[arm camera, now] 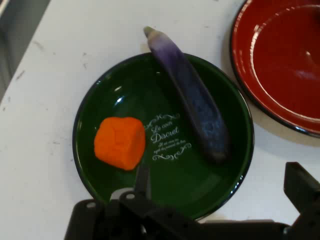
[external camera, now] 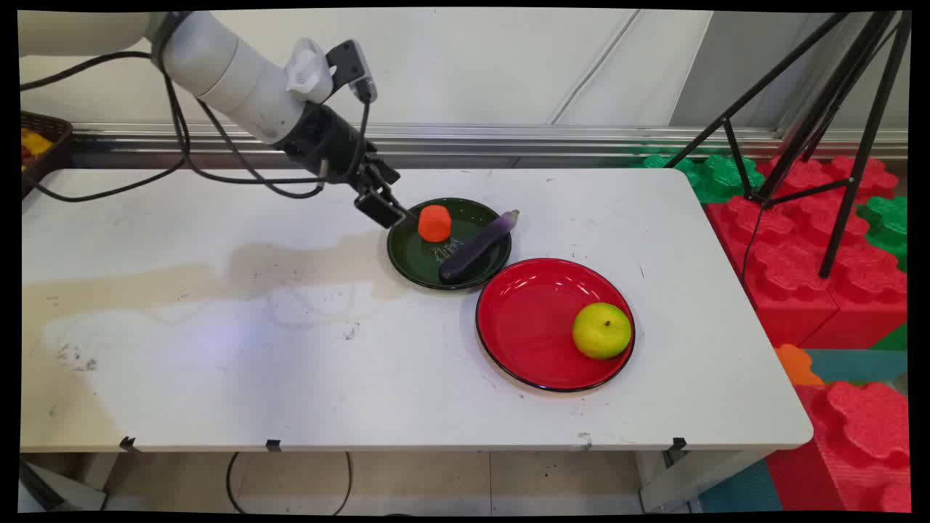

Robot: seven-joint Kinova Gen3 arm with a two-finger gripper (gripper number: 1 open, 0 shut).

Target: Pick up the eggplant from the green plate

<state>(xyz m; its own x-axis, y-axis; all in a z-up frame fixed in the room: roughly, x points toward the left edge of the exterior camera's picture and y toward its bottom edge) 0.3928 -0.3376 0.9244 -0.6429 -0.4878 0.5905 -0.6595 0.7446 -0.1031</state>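
Left half of desk (external camera: 218, 349) bare: open passage. Green plate (external camera: 407, 254) right of centre carries orange block (external camera: 434, 223) and aubergine (external camera: 476, 247), which overhangs the far right rim. Red plate (external camera: 530, 327) just beside it, rims nearly touching, no gap to pass between; yellow-green fruit (external camera: 601, 330) occupies its right side. Tripod (external camera: 821, 145) stands off the desk's right end.

Two round glossy plates stand on the white bench (external camera: 218, 349): one dark green plate (external camera: 407, 254) and one red plate (external camera: 530, 319). There is one orange carrot chunk (external camera: 434, 222), one long purple eggplant (external camera: 476, 247), and one round yellow-green fruit (external camera: 601, 330).
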